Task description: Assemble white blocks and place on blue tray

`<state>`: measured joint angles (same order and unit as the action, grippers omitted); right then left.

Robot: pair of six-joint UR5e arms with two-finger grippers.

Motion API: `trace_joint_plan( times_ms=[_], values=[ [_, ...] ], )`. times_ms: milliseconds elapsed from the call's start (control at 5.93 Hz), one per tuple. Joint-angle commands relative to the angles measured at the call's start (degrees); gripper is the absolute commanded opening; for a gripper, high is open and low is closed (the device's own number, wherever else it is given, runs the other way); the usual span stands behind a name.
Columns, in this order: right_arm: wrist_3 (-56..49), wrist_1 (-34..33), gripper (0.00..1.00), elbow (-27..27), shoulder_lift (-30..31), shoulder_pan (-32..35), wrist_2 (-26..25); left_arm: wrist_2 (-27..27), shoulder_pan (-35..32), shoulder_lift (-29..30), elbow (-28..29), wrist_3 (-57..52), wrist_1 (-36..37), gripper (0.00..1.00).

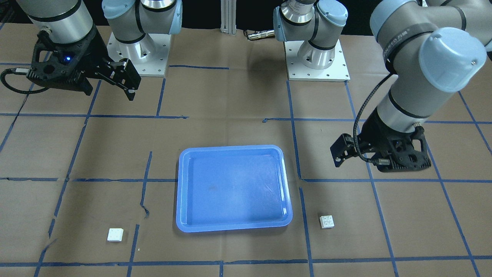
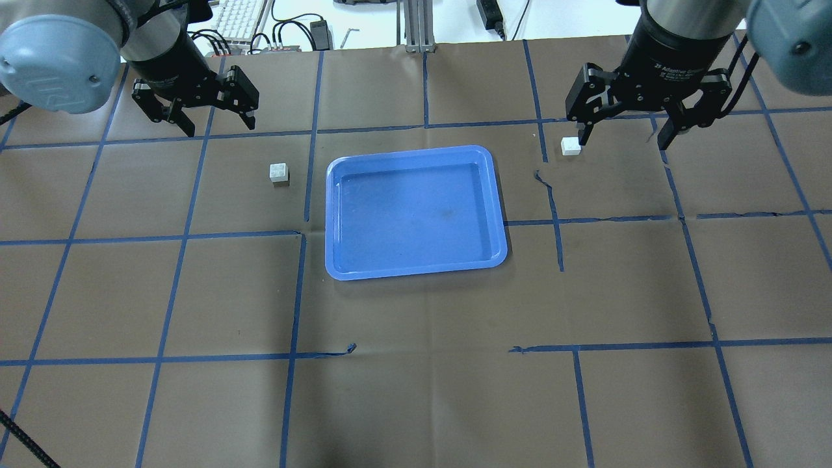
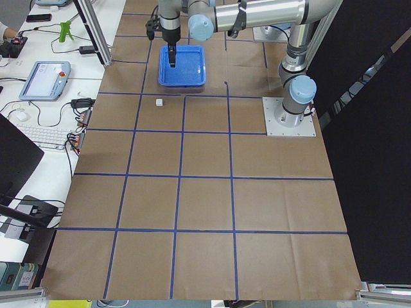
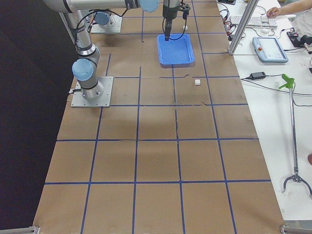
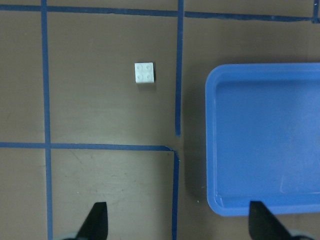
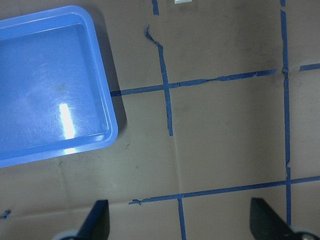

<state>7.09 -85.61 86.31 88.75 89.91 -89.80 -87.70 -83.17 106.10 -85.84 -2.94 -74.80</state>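
The blue tray (image 2: 416, 263) lies empty in the middle of the table. One white block (image 2: 279, 173) sits studs up to the tray's left, and also shows in the left wrist view (image 5: 144, 73). The other white block (image 2: 571, 147) sits to the tray's right, and only its edge shows at the top of the right wrist view (image 6: 183, 2). My left gripper (image 2: 220, 125) is open and empty, hovering on the near side of its block. My right gripper (image 2: 624, 142) is open and empty, hovering high above the table.
Brown paper with a blue tape grid (image 2: 299, 292) covers the table. Both arm bases (image 1: 317, 63) stand at the robot's side. A keyboard and cables (image 2: 240, 19) lie beyond the far edge.
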Motion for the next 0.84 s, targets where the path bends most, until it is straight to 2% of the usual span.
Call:
trace_joint_plan(
  times_ms=[0, 169, 675],
  values=[
    [-0.58, 0.09, 1.0, 0.0, -0.15, 0.0, -0.55, -0.36, 0.82, 12.05, -0.03, -0.93, 13.74, 1.0],
    [-3.37, 0.0, 1.0, -0.18, -0.76, -0.09, -0.11, -0.36, 0.64, 14.63, -1.51, -0.84, 15.8, 1.0],
    [-33.62, -1.93, 1.0, 0.0, -1.38, -0.7, -0.11, 0.16, -0.68, 19.4, -1.87, -0.84, 17.84, 1.0]
  ],
)
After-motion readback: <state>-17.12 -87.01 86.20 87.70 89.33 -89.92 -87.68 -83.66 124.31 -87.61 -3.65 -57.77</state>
